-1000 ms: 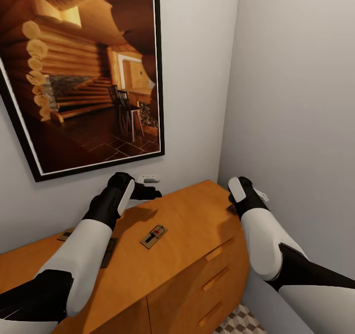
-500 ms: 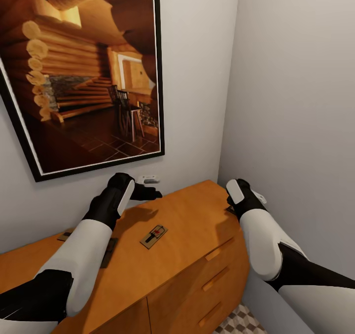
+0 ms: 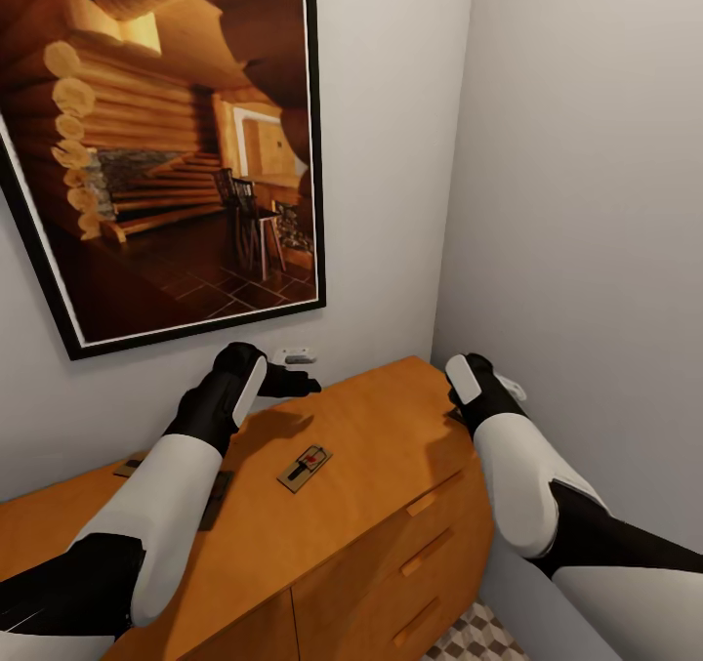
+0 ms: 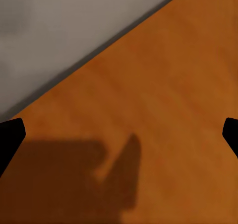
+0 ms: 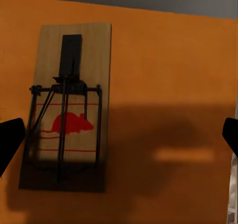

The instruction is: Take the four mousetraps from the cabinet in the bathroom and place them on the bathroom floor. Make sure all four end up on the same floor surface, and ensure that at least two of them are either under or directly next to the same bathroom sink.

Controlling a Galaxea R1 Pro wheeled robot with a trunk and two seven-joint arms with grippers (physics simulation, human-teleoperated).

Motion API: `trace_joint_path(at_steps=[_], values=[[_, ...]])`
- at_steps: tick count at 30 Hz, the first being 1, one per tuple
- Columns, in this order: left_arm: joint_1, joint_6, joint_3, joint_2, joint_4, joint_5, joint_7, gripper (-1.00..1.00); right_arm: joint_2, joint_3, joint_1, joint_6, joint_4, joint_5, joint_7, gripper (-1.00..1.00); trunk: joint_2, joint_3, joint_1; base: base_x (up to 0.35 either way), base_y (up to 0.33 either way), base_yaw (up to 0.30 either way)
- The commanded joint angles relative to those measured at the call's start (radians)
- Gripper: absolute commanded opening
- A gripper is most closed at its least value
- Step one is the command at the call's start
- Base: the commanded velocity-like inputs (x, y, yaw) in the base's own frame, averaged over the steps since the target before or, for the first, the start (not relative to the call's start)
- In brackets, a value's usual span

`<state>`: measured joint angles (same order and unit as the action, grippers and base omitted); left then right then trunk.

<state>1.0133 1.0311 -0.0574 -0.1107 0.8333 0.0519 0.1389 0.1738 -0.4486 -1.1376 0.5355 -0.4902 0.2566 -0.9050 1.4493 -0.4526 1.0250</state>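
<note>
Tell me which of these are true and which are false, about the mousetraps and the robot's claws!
1. A mousetrap lies on the cabinet top. True.
2. The mousetrap under the right claw has a blue mouse printed on it. False: the mouse is red.
3. The left claw is squeezing a mousetrap. False: it is open over bare wood.
4. A big picture hangs on the wall. True.
5. The cabinet is white. False: it is orange-brown.
</note>
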Motion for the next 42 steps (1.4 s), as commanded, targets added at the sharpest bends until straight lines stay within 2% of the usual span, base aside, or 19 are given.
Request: trace_joint_path(at_steps=[1,4,12,42], values=[[0.001,0.004,-0.001,0.000,0.001,0.005,-0.002,1.00,0.001,0.006,-0.001,0.006,-0.002,0.003,-0.004,1.00,0.001,-0.001,0.000,0.000,0.000,0.000],[0.001,0.004,-0.001,0.000,0.000,0.005,-0.002,1.00,0.001,0.028,-0.001,0.006,-0.002,0.003,-0.004,1.00,0.001,-0.001,0.000,0.000,0.000,0.000],[0.001,0.004,-0.001,-0.001,0.000,0.005,-0.002,1.00,0.001,0.055,-0.001,0.007,-0.001,0.004,-0.004,1.00,0.001,-0.001,0.000,0.000,0.000,0.000],[0.001,0.004,-0.001,-0.001,0.001,0.008,-0.001,1.00,0.001,0.065,-0.001,0.009,-0.001,0.004,0.001,1.00,0.001,-0.001,0.000,0.000,0.019,0.000]])
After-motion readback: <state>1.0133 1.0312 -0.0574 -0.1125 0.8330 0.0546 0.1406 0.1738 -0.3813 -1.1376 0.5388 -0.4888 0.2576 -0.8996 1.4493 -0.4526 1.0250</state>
